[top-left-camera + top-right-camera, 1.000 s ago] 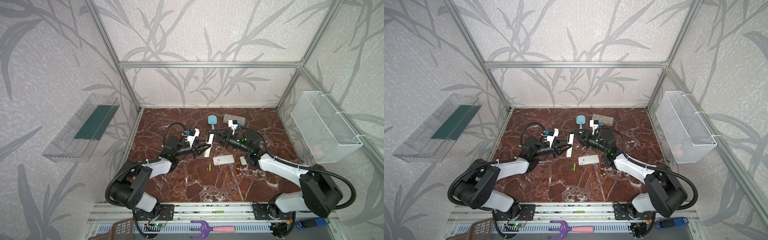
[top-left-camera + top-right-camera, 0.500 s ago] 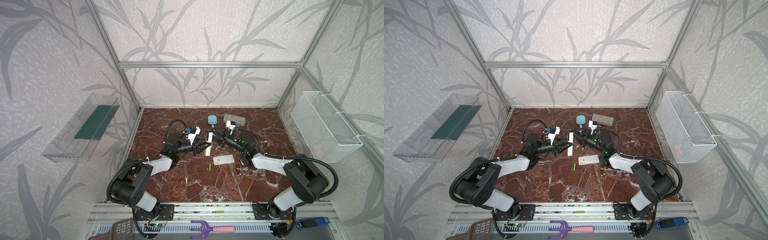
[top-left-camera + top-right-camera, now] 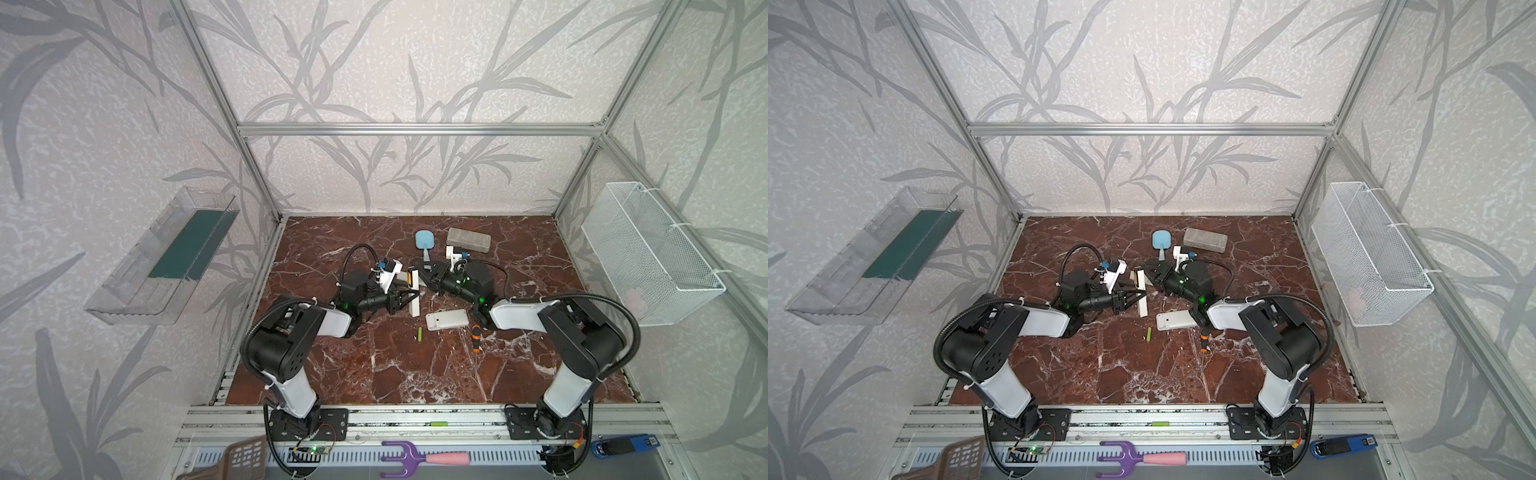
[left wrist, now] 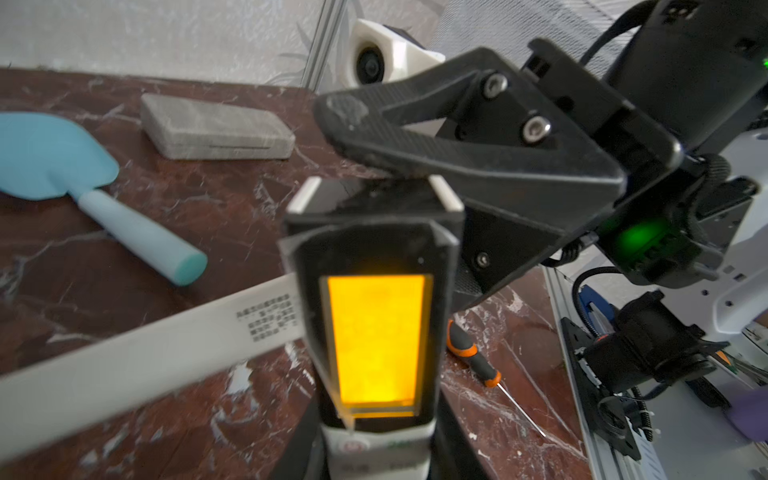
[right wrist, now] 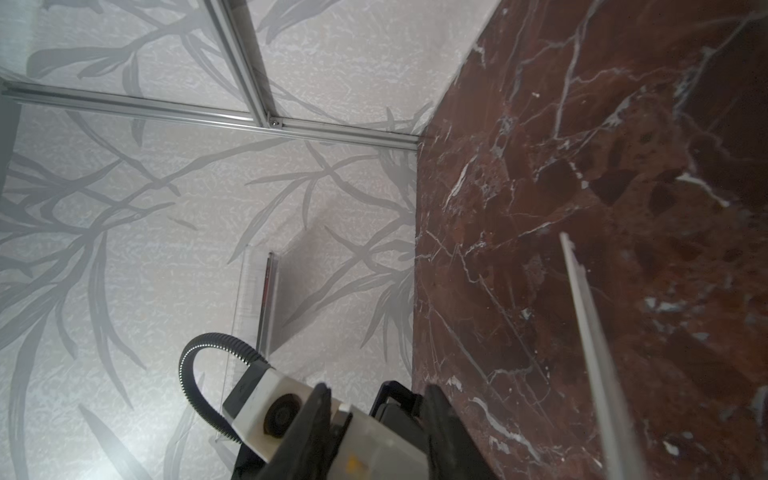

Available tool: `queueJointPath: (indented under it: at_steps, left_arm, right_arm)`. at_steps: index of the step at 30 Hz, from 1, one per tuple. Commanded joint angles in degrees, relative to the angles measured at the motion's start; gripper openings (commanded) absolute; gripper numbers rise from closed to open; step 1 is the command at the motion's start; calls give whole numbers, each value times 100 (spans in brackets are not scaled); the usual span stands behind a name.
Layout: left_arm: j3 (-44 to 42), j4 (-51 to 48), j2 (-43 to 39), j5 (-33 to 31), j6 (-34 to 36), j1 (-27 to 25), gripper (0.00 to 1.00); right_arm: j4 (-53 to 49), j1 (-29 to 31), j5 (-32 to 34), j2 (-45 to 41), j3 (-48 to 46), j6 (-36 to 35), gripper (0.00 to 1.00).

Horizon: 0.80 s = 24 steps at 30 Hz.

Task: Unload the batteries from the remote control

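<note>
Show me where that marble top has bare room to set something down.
Bare: the front strip of marble nearer than the green battery and screwdriver; the far left corner; the side by the wire basket. Crowded: the middle, around the held remote control, flat remote, blue spatula and grey case.

Blue spatula (image 3: 424, 240); grey case (image 3: 468, 240); screwdriver (image 3: 476, 334)

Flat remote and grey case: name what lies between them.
The right arm lies across that stretch, between the flat remote and the grey case; both top views show it.
</note>
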Motion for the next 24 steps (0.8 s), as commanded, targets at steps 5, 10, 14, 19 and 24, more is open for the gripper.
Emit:
queueJointPath:
  at_steps: [5, 10, 14, 19, 24]
  left_arm:
    - [104, 1236, 324, -398, -164, 98, 0]
    - [84, 1231, 259, -310, -227, 160, 0]
    - [-5, 1174, -9, -240, -272, 217, 0]
    - [27, 495, -708, -120, -202, 305, 0]
    - [340, -1121, -1742, 42, 183, 347, 0]
  right_arm:
    - [309, 244, -474, 1109, 70, 10, 35]
    - [-294, 193, -464, 783, 220, -467, 35]
    - [-492, -6, -512, 305, 149, -853, 40]
    - [-611, -444, -650, -488, -171, -1349, 44]
    - [-1112, -867, -988, -1464, -448, -2006, 47]
